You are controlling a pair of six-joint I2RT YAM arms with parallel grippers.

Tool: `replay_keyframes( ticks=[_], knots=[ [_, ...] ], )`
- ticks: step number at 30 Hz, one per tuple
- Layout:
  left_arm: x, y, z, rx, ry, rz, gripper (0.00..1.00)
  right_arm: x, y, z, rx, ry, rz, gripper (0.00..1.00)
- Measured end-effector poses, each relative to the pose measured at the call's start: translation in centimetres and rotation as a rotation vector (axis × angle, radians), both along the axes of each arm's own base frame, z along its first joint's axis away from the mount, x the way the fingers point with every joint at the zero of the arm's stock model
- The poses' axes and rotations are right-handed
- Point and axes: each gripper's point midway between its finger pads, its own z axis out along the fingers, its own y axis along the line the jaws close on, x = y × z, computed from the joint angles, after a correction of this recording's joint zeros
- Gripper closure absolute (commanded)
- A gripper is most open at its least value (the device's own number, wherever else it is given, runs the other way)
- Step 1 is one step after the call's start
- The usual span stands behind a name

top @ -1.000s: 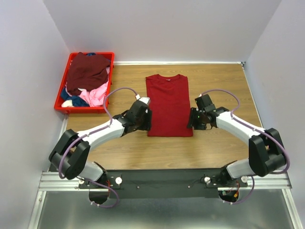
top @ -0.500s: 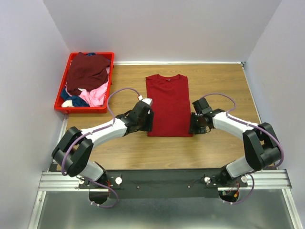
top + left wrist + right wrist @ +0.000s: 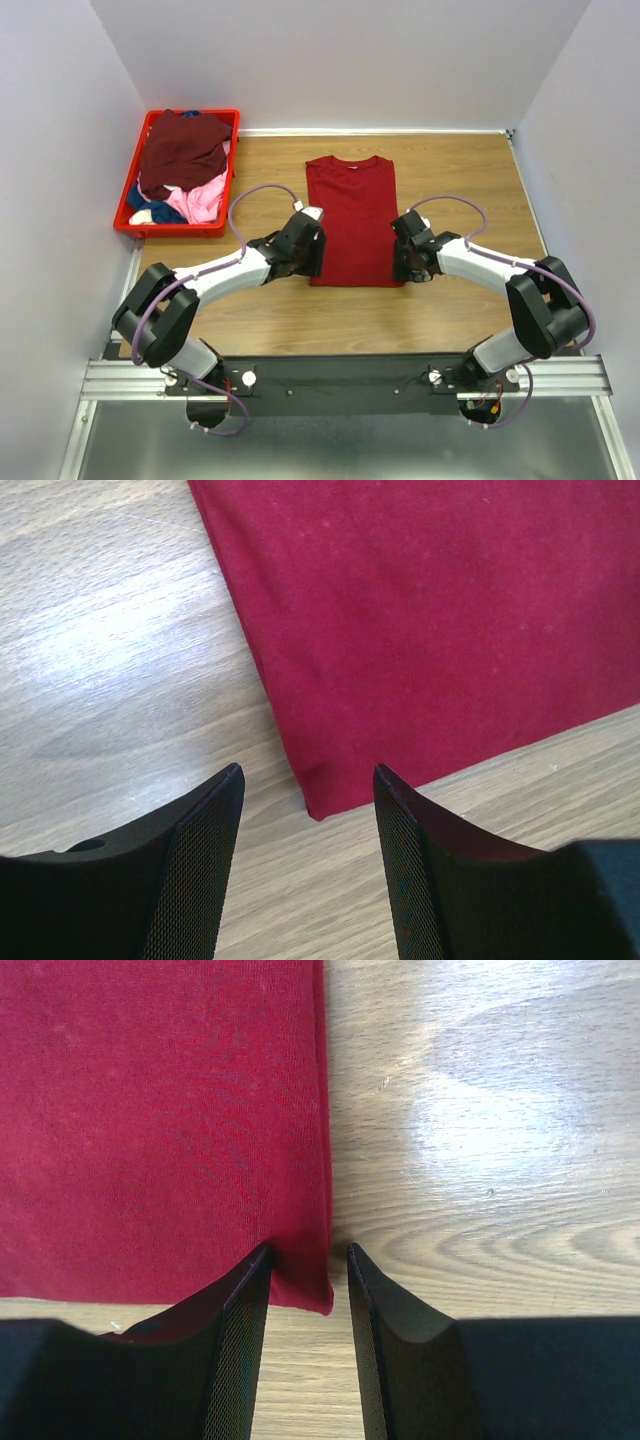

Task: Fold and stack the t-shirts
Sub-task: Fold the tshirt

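Red shirt (image 3: 352,220) is lying flat on the table (image 3: 470,180), sides folded in. I'm hovering left gripper (image 3: 308,780) and right gripper (image 3: 308,1255), jaws apart, straddling its near corners. Next I'm probably pinching both corners and folding hem to collar.

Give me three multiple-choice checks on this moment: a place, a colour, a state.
1. Where is the red crate? A) far left B) far right C) between the arms
2. What colour is the t-shirt lying on the table? A) blue B) red C) pink
3. The left hand is: A) open B) shut on cloth C) out of view
1 A: it sits far left in the top view. 2 B: the cloth is bright red. 3 A: its fingers stand apart over the shirt's corner.
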Motion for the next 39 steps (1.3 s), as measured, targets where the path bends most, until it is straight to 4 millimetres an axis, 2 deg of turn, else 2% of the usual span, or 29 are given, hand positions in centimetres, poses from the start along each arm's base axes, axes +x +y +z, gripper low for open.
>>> replay_keyframes(
  ticks=[24,33,37,39],
  knots=[
    [-0.1,0.0,-0.2,0.025,0.002,-0.007,0.37,-1.2,-0.4,0.2,-0.03,0.052,-0.028,0.57],
    [-0.6,-0.3,-0.5,0.037,0.011,-0.023,0.37,-1.6,0.6,-0.3,-0.013,0.049,-0.034,0.76],
    [-0.8,-0.4,-0.7,0.044,0.015,-0.029,0.37,-1.9,0.9,-0.7,-0.013,0.051,-0.038,0.92],
    [-1.0,-0.4,-0.9,0.053,0.022,-0.032,0.37,-1.9,1.0,-0.7,-0.017,0.047,-0.035,0.94]
  ],
)
